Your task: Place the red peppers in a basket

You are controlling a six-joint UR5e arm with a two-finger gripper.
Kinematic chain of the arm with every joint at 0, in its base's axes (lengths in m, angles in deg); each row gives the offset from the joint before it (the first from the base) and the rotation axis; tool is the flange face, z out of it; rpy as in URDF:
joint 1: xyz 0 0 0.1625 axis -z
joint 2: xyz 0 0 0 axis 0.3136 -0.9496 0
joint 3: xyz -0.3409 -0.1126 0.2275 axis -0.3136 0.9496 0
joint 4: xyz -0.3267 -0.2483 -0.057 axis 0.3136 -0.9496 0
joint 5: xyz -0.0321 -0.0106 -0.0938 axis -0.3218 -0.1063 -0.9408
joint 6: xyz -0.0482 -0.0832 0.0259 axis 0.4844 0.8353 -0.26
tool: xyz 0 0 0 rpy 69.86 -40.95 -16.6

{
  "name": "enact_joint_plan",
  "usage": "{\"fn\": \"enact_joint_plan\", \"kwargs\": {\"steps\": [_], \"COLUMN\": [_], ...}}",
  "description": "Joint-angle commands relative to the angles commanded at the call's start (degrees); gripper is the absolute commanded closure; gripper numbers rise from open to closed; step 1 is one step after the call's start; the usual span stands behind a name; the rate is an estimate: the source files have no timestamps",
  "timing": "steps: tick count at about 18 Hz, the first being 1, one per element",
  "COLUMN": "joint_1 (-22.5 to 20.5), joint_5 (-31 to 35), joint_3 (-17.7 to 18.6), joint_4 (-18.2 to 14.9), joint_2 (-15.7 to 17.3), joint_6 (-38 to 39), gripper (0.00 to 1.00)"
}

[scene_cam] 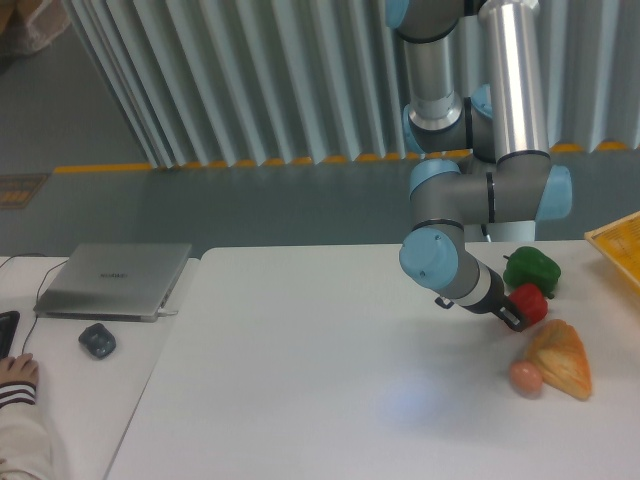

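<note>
Presently listed, right half of frame: white desk [330, 390], matte, running from centre-left to the right edge.

Arm: silver tubes and pale blue joints, descending from top right, wrist angled down toward the lower right.

Claw [513, 316]: dark, at the red pepper [529, 304], touching or overlapping it; whether it pinches the pepper cannot be told at this size.

Red pepper: glossy, on the desk at right of centre, just below the green pepper [532, 270] and just above the bread wedge [561, 359].

Ball [526, 377]: brownish-pink, egg-like, touching the wedge's left side.

Basket [618, 247]: yellow-orange, only a corner showing at the right edge, well apart from the red pepper.

Left side: second, lower white desk carrying a closed grey laptop [113, 280], a dark mouse [97, 341], and a person's hand [17, 371] with a pale sleeve at the lower left corner.

Room: corrugated grey wall panels across the top; grey floor with a yellow strip along the wall's base.
</note>
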Motion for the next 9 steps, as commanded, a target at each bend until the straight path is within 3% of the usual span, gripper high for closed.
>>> {"fn": "enact_joint_plan", "kwargs": {"steps": [6, 9], "joint_1": [-0.09, -0.09], "joint_5": [-0.09, -1.4], "joint_3": [-0.61, -3.85], "joint_4": [-0.17, -3.5], "joint_2": [0.17, 0.17], "joint_6": [-0.17, -0.17], "gripper": [0.56, 0.56]}}
